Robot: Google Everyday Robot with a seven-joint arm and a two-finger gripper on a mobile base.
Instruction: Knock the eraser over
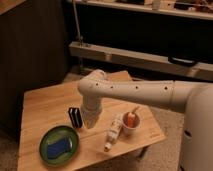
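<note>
The eraser (75, 118), a small black block with thin white stripes, stands upright on the wooden table (42, 107), left of centre. My white arm reaches in from the right and bends down over the table. My gripper (88, 123) hangs just right of the eraser, well above the table top. I cannot tell if it touches the eraser.
A green plate (45, 150) with a blue sponge pad (59, 146) lies at the front left. A white tube-shaped bottle (113, 132) lies on its side near a white cup (131, 121) with orange contents. A dark wall and a shelf stand behind the table.
</note>
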